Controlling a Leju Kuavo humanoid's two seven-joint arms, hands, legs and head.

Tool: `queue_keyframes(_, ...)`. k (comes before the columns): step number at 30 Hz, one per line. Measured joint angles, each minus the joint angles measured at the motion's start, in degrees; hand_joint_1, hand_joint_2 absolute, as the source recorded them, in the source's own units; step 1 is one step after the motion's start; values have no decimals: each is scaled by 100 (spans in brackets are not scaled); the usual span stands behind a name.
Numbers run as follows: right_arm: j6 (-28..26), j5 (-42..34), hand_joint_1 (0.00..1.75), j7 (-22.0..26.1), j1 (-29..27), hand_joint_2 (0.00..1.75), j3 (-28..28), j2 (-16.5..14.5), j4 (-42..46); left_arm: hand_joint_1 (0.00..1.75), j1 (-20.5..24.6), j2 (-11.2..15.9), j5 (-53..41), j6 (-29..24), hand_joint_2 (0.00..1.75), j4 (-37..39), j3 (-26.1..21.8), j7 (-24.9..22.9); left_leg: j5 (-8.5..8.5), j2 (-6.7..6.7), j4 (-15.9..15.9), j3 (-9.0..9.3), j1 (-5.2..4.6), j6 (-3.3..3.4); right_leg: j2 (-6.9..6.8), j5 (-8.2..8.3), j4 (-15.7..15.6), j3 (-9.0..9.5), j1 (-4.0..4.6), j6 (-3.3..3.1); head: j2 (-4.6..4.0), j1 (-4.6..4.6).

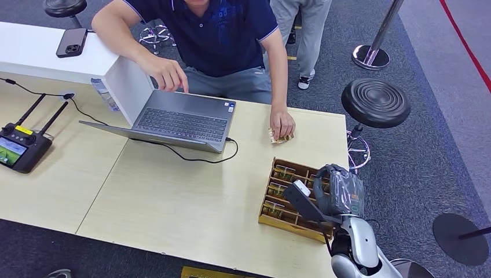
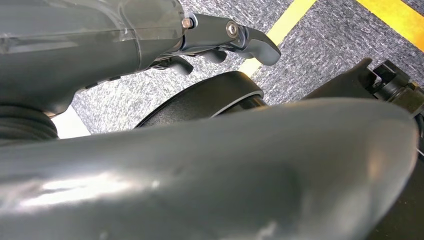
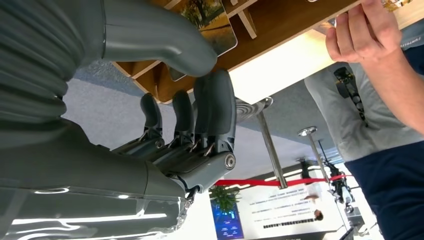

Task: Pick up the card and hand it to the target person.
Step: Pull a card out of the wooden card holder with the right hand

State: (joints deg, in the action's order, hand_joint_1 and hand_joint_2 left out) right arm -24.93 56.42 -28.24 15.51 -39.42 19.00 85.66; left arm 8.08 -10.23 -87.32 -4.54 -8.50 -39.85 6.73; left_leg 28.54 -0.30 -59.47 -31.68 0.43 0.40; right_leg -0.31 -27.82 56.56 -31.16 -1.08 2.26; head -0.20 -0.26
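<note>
Card (image 3: 212, 25) with a printed tree scene stands in a slot of the wooden compartment tray (image 1: 278, 217), touching the right hand (image 1: 339, 188), whose thumb (image 3: 165, 37) and fingers (image 3: 215, 107) close on each other. Right arm reaches up over the table's near right corner. Left hand (image 2: 220, 42) hangs, fingers open, holding nothing.

The right arm (image 1: 360, 243) is raised, its right hand (image 1: 339, 190) held with fingers (image 3: 210, 107) curled against the thumb (image 3: 160, 37) — the left hand (image 2: 220, 42) is hung low, fingers extended.
</note>
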Motion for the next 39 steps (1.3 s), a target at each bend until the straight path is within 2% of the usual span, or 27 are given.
queue_keyframes(5, 33, -24, 97, -2, 26, 175, -1, -30, -78, 0, 0, 0, 0, 4, 0, 0, 0, 0, 0, 0, 0, 0, 0, 0, 0, 0, 0, 0, 0, 0, 0, 0)
queue_keyframes(12, 43, -68, 84, 1, 51, 175, -21, -90, -219, 0, 0, -2, 0, 6, 0, 0, 0, -3, 0, -1, 0, -2, 0, 0, -1, 0, 0, -1, 0, 0, 0, 0)
queue_keyframes(32, 62, -97, 109, -12, 86, 175, -88, -97, -337, 0, -1, -13, 0, 5, 0, 0, 0, -4, 0, 0, 0, 1, 0, 0, 0, 0, 0, -1, 0, 0, 0, 0)
queue_keyframes(39, 102, -60, 106, -63, 92, 175, -88, -97, -337, 0, -1, -13, 0, 4, 0, 0, 0, -4, 0, 0, 0, 1, 0, 0, 0, 0, 0, -1, 0, 0, 0, 0)
